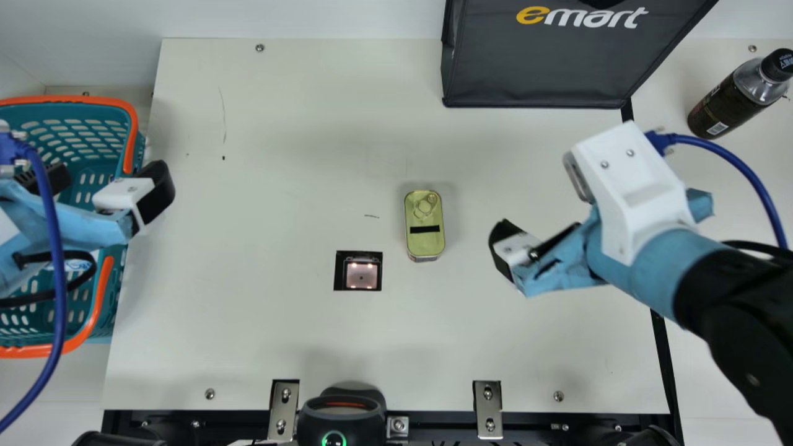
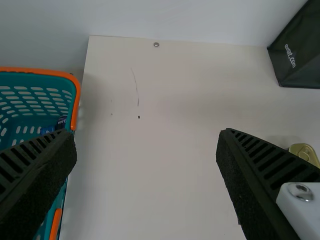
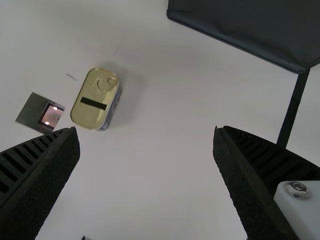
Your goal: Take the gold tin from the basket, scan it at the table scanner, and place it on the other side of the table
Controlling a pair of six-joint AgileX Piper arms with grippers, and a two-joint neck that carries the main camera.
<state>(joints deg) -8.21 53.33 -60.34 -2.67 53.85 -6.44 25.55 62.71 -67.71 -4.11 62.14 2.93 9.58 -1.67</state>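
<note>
Gold tin: flat, rounded-rectangular metal gold tin with a ring pull [image 1: 424,224], lying on the cream table [image 1: 279,334], near the square black-framed scanner [image 1: 361,273] and to its right.
Right gripper [image 1: 540,207]: fingers spread, above the table to the tin's right.
Left gripper [image 1: 105,184]: fingers spread, at the inner side of the teal plastic basket with orange rim [image 1: 132,127].
Over the basket: thick blue cable [image 1: 60,279], crossing in front in the main view.
Far edge: black fabric bag [image 1: 533,71].
Far right: dark-labelled, black-capped bottle [image 1: 722,111], tilted in view.
</note>
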